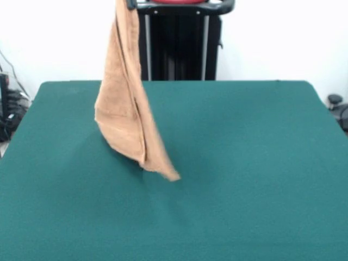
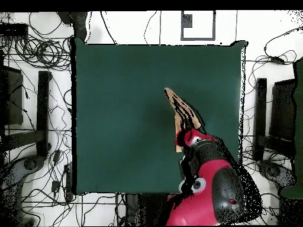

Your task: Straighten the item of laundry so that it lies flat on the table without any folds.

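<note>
The item of laundry (image 1: 124,103), a light orange-tan towel, hangs bunched in a long narrow drape over the left half of the green table (image 1: 244,163). Its top runs out of the picture's upper edge, where only a dark bit of my gripper (image 1: 129,4) shows, shut on the cloth. The towel's pointed lower corner sits at or just above the table surface near the middle. In the overhead view the towel (image 2: 179,109) shows as a thin slanted strip beyond the red arm (image 2: 204,159), which hides the gripper itself.
The black pedestal (image 1: 179,46) stands behind the table's far edge. In the overhead view, cables (image 2: 41,53) and dark stands (image 2: 269,118) surround the table on both sides. The table's edges are all in view.
</note>
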Action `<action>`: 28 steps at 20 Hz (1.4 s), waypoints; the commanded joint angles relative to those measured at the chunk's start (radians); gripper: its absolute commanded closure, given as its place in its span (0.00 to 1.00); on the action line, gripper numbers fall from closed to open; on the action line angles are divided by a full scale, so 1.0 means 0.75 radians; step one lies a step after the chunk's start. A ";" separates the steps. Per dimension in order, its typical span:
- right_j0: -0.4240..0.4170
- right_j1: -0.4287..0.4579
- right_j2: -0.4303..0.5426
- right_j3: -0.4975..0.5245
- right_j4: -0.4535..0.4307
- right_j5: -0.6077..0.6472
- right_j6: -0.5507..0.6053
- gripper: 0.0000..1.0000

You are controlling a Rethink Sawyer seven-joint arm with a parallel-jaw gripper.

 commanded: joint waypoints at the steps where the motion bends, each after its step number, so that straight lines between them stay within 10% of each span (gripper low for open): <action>1: -0.057 0.232 -0.124 -0.128 -0.023 0.262 -0.572 1.00; 7: 0.011 0.323 -0.190 -0.208 0.179 0.376 -0.699 1.00; 28: -0.011 0.421 -0.342 -0.354 0.165 0.660 -0.804 1.00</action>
